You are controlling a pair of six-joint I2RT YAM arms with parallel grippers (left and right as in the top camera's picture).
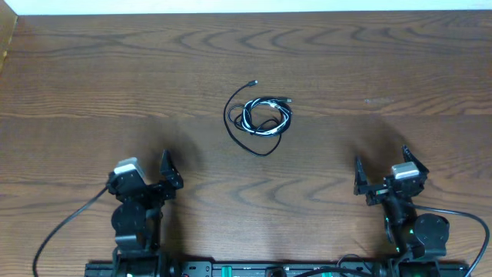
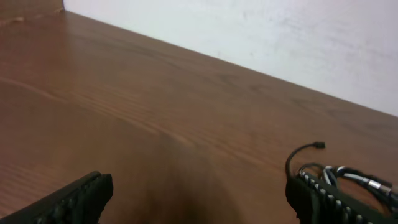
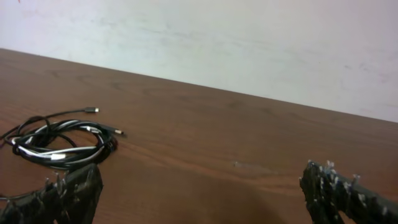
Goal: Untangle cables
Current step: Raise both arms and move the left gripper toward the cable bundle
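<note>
Tangled cables (image 1: 260,117), black with one white, lie coiled mid-worktop (image 1: 108,77). Left hand (image 1: 147,171) and right hand (image 1: 384,173) sit at the near edge, both spread wide, gripping nothing, well apart from the bundle.

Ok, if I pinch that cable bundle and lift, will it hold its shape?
Probably not: the cables are thin cords in loose, uneven loops, so they should sag and drape. The black and white strands overlap, so the bundle likely rises together. The loose plug end would probably trail behind.
</note>
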